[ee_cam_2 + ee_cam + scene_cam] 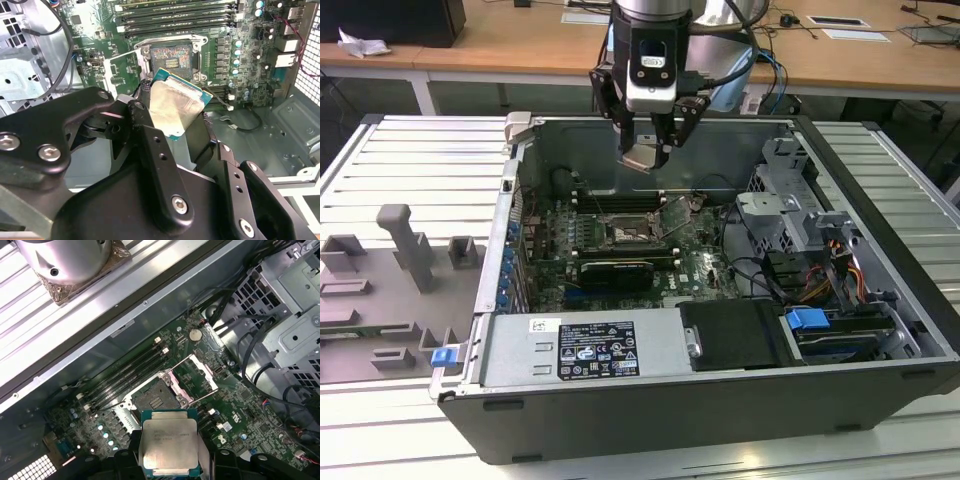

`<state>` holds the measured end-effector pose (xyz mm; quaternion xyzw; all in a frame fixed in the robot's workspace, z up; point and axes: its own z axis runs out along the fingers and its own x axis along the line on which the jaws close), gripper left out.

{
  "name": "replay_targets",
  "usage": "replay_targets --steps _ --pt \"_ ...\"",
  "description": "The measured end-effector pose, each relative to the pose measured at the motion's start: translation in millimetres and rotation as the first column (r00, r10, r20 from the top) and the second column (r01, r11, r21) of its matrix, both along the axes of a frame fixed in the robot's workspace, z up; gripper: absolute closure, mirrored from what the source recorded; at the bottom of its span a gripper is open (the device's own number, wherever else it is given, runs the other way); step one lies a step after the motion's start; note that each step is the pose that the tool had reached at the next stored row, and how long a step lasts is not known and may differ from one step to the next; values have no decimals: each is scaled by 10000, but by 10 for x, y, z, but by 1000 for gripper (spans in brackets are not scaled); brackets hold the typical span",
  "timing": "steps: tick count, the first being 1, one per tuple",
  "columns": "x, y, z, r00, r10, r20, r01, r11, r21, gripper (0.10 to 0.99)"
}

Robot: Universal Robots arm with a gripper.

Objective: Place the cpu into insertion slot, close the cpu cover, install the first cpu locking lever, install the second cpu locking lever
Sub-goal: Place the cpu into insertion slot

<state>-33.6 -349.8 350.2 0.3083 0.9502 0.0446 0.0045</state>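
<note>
gripper [648, 150] pinching cpu [169, 447] by its edges, cpu tilted. insertion slot [156, 399] below gripper, bare. cpu cover [199, 376] swung open, beside insertion slot.

one cpu [169, 446], one insertion slot [156, 399], one cpu cover [179, 388]

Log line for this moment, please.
gripper: shut on cpu | cpu: held above motherboard, unseated | insertion slot: empty | cpu cover: open

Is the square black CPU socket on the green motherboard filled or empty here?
Empty: the square black insertion slot shows bare contacts, and the gripper holds the flat silver-topped cpu over the board.
</note>
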Motion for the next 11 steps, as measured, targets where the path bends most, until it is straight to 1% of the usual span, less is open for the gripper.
replay_targets --steps 11 --pt "0 0 -58 10000 -76 0 76 10000 -2 561"
